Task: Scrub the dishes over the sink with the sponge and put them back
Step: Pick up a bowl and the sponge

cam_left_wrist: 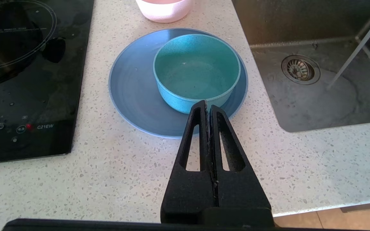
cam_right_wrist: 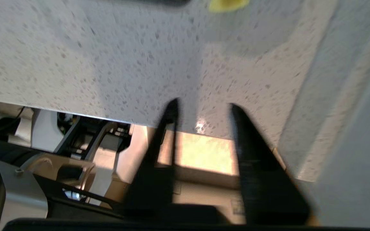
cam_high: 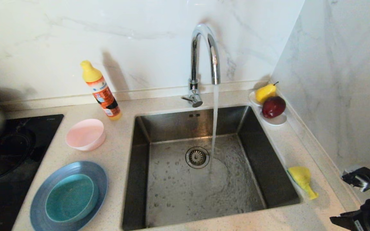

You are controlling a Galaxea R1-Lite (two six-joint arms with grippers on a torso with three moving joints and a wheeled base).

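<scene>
On the counter (cam_high: 124, 154) right of the sink (cam_high: 188, 179), the sponge (cam_high: 302, 179) lies at the rim. Left side: teal bowl (cam_left_wrist: 196, 70) on plate (cam_left_wrist: 133, 93), pink bowl (cam_high: 85, 134) behind. Hob (cam_left_wrist: 27, 80) marked "C21EW". Right gripper (cam_right_wrist: 201, 109) spread, empty, at the counter's front edge; left gripper (cam_left_wrist: 208, 104) pressed together near the plate.

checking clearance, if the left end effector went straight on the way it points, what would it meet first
Probably the teal bowl sitting on the grey-blue plate; the shut left end effector points at its near wall, though depth is unclear.
</scene>
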